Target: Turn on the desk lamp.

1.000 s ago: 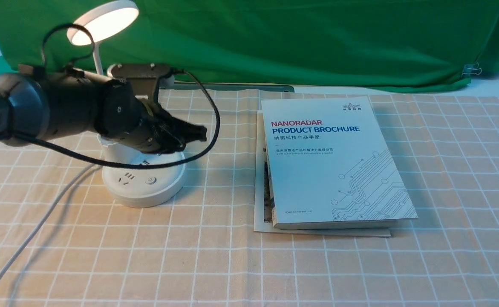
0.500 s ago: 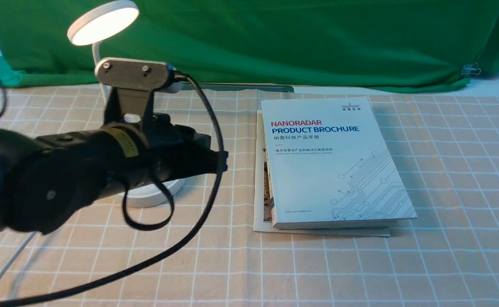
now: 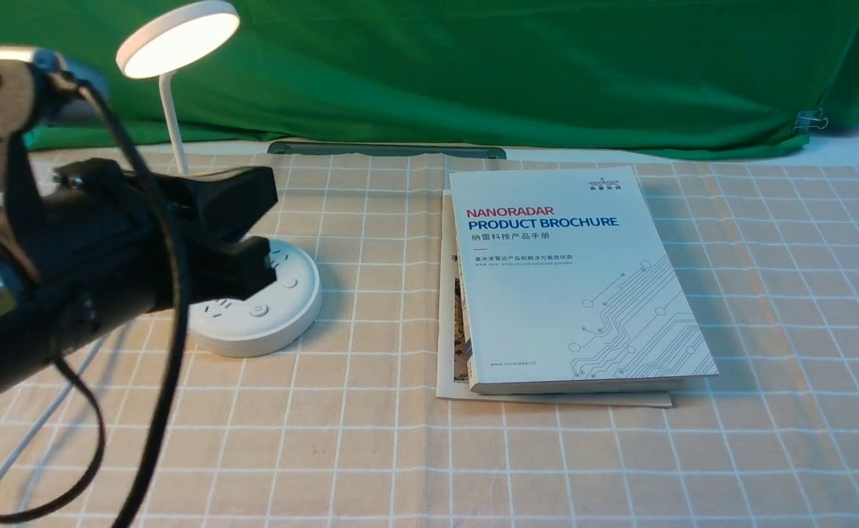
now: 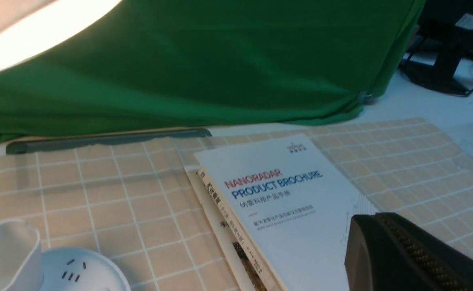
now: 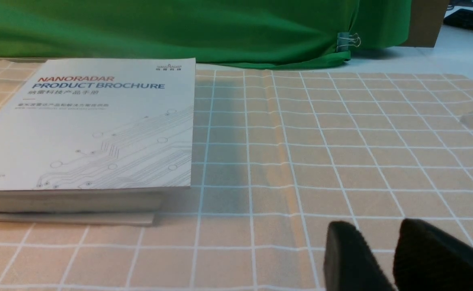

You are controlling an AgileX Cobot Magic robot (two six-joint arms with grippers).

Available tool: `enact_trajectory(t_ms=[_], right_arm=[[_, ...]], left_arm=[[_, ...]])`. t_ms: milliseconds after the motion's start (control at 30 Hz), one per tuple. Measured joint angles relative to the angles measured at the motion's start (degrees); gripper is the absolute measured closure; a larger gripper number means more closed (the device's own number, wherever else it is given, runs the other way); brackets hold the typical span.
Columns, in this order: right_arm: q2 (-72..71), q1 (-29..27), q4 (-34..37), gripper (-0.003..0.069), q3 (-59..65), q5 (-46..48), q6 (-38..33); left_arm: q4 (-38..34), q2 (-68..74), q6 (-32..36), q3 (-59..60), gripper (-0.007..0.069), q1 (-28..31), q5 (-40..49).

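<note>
So, our desk lamp [image 3: 254,337] glowing, our left gripper [image 3: 273,224] up in front, fingers spread a bit, holding nothing, brochure [image 3: 583,293] off to the right.

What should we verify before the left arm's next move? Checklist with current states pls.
1. Lamp lit: ok, the disc head glows.
2. Left hand holding nothing: ok, nothing sits between its fingers.
3. Left hand clear of the lamp base: ok, it overlaps the base in the front view but is well above it.
4. Lamp base fully in sight from the front: not ok, the left hand covers part of it.
5. Brochure lying flat on the item beneath: ok.
6. Right hand away from the brochure: ok, its fingers show over bare cloth.
</note>
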Motion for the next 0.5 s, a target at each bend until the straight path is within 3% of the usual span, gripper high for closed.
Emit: enact_trajectory(t_ms=[500], right_arm=[[0.0,0.0,0.0,0.0418,0.0,0.0,0.0]], left_arm=[[2.8,-13.27,0.63,6.43,0.0623,-0.01,-6.45]])
